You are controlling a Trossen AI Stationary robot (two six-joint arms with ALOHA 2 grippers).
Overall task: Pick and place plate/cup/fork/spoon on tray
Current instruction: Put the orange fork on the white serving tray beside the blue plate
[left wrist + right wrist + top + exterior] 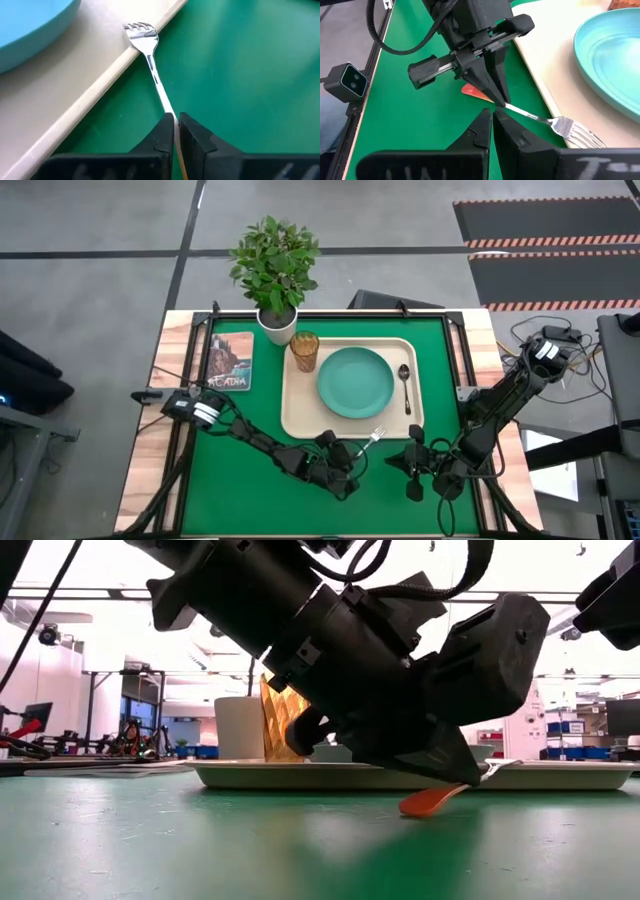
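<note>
The fork [375, 436] lies slanted at the tray's near rim [350, 436], its silver tines [141, 32] on the rim and its orange-red handle [430, 800] low over the green mat. My left gripper [356, 452] is shut on it. My right gripper [413, 468] is shut and empty over the mat, just right of the fork; its fingertips [492, 116] stand a little short of the fork's neck. The teal plate [355, 381], the amber cup [305, 351] and the spoon [405, 387] rest on the cream tray. My left gripper pinches the fork's thin metal neck [167, 111] between its two fingers, where the neck meets the orange handle [472, 92]. The fingers slant down from the near left. The tines rest on the tray's near rim and the handle end hangs lower, behind the fingers.
A potted plant in a white pot [276, 270] stands at the far edge beside the cup. A picture card [231, 361] lies left of the tray. The green mat [250, 490] stretches near and left of the tray.
</note>
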